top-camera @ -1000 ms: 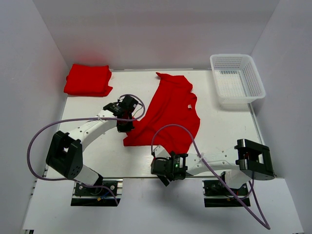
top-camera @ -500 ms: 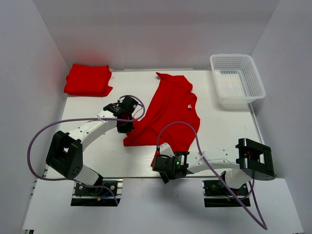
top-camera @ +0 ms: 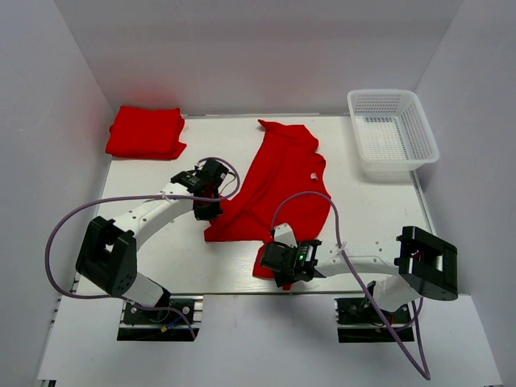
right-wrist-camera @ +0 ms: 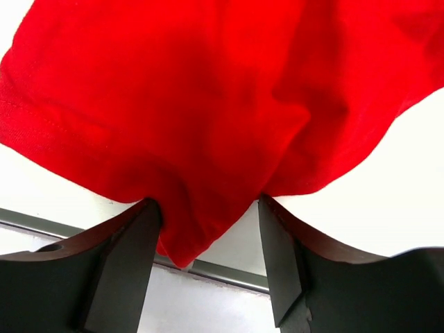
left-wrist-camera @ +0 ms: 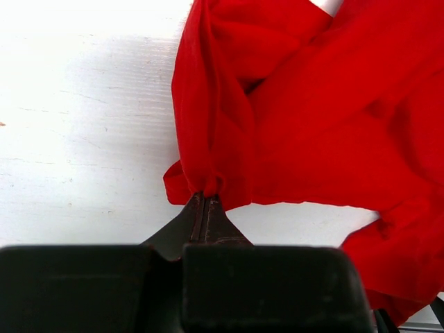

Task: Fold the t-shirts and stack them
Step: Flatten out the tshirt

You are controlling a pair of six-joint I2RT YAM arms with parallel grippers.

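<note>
Table [top-camera: 379,211] white — walls [top-camera: 258,48] white | basket [top-camera: 395,167] far-right | t-shirt [top-camera: 282,181] spread centre

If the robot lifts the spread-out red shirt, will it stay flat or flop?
Probably flop: the shirt lies wrinkled and bunches into folds where the left gripper pinches it. Its corner hangs between the open jaws of the right gripper, so it would likely sag. It looks thin, so probably light.

The white table [top-camera: 145,173] is carrying a folded pile of red t-shirts [top-camera: 145,133] at its far left corner. A loose red t-shirt [top-camera: 278,181] is sprawling across the middle, and a white mesh basket [top-camera: 391,168] is standing far right.
</note>
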